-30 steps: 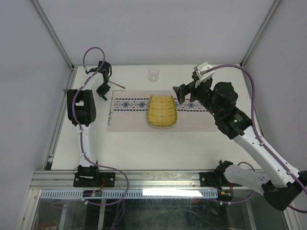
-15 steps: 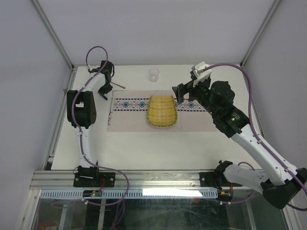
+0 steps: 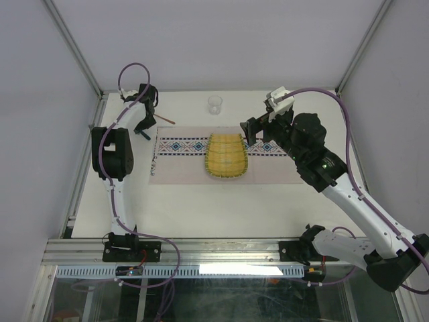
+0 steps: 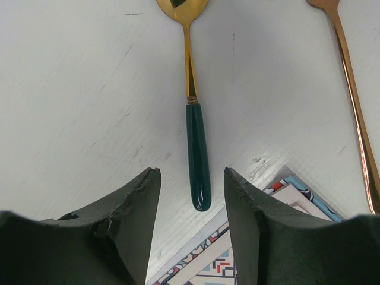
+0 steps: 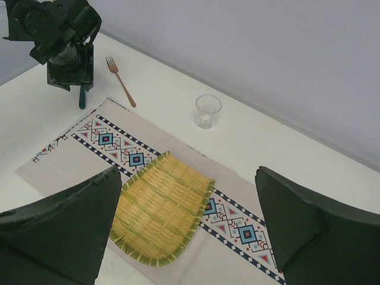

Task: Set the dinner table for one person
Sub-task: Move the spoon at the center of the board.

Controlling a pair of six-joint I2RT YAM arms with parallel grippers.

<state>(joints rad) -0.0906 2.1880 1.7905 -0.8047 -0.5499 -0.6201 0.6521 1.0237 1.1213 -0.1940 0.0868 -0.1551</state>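
The white dinner table (image 3: 201, 208) holds a pale placemat (image 3: 181, 164) with a blue-red band and a yellow bamboo tray (image 3: 226, 155) on it. My left gripper (image 3: 143, 131) is open, low over the table off the mat's far left corner. In the left wrist view its open jaws (image 4: 191, 173) frame the end of a gold spoon's dark green handle (image 4: 198, 157), without touching it. A copper fork (image 3: 165, 119) lies just right of it. My right gripper (image 3: 249, 131) is open and empty, raised over the tray's far right side (image 5: 189, 175).
A clear glass (image 3: 214, 104) stands on the table beyond the mat and shows in the right wrist view (image 5: 208, 111). The fork (image 5: 122, 83) and the left arm (image 5: 59, 35) also show there. Metal posts stand at the table's far corners.
My left gripper has shifted slightly by the spoon at the mat's far left corner. My right gripper has barely moved over the tray, still open.
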